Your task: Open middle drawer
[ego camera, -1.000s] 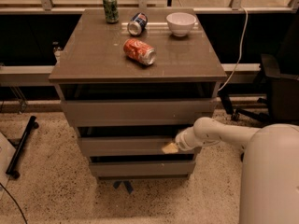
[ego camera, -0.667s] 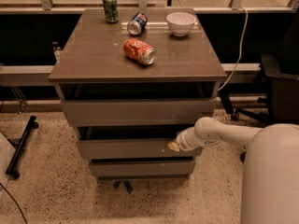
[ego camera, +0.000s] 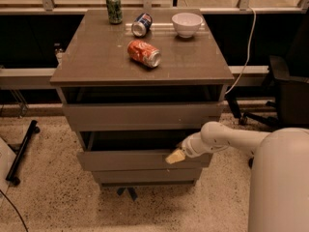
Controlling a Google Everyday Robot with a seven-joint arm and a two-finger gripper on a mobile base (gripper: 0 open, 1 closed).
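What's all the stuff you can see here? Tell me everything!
cabinet: one, grey-brown, middle, three drawers.
middle drawer: one, grey-brown, pulled out a little.
green can: one, green, standing at the top's back left.
blue can: one, blue, lying beside it.
red can: one, red, lying mid-top.
bowl: one, white, back right.
cable: one, white, hanging right of cabinet.
chair: one, black, far right.
arm: one, white, lower right.
claw: one, pale yellow, at the middle drawer's right front.

Jaws at right end of middle drawer (ego camera: pixel 125 159), bowl (ego camera: pixel 187 24) on cabinet (ego camera: pixel 96 57)
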